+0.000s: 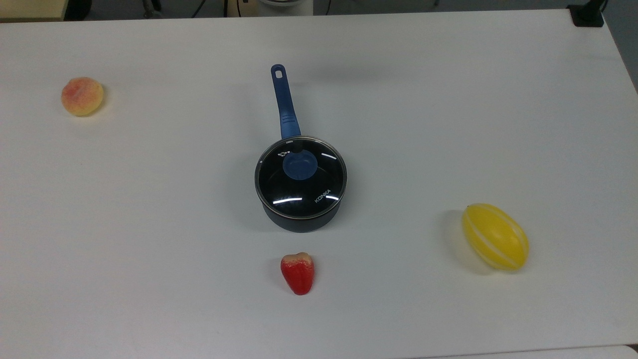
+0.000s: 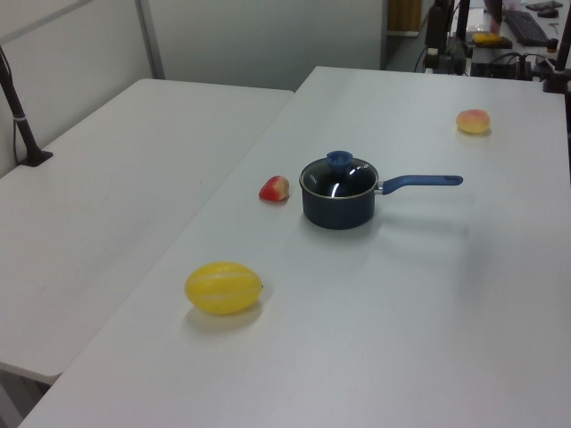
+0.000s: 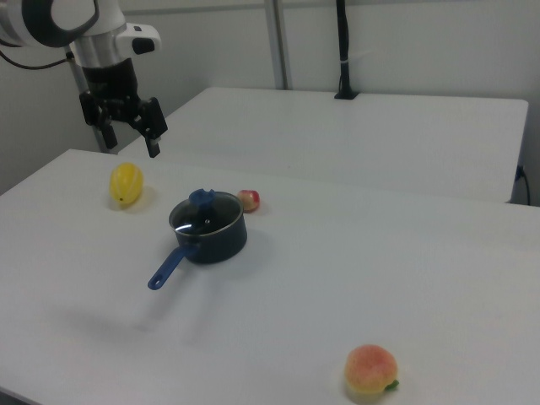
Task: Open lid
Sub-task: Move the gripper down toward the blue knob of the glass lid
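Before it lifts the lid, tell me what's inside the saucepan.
Through the glass lid, seated on the saucepan, the inside looks dark with nothing distinct; glare and the blue knob cover part.
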